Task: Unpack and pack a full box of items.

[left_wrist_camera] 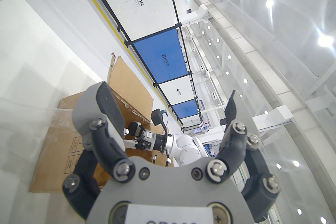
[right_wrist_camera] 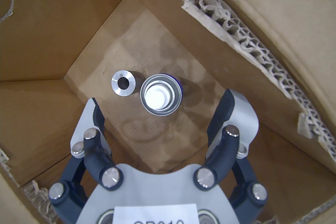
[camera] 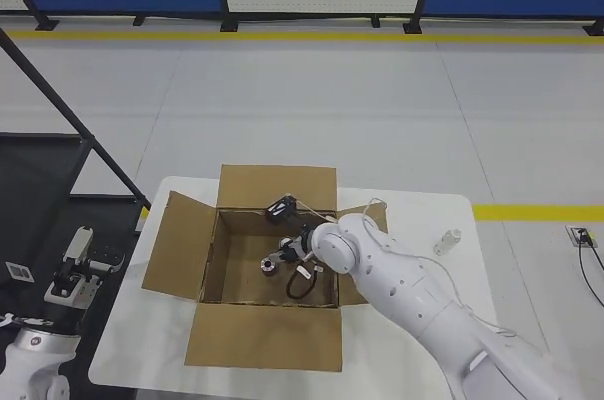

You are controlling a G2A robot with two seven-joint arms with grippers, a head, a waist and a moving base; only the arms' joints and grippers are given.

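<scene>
An open cardboard box [camera: 264, 338] sits on the white table [camera: 132, 335]. My right gripper [camera: 290, 252] hangs inside it, open. In the right wrist view the gripper [right_wrist_camera: 160, 99] is slanted down toward a blue spray can [right_wrist_camera: 161, 97] with a silver rim and white nozzle, standing upright on the box floor. A short metal cylinder [right_wrist_camera: 124, 83] stands upright just beside the can. The can top also shows from above [camera: 268, 265]. My left gripper [left_wrist_camera: 168, 93] is open and empty, tilted up toward the ceiling, off the table's left side [camera: 79, 243].
The box's torn corrugated wall [right_wrist_camera: 236, 25] runs close along one side of the right gripper. A small white item [camera: 447, 240] lies on the table right of the box. A black frame post [camera: 62, 110] slants at the left. A black cable loop [camera: 300, 283] hangs from the right wrist.
</scene>
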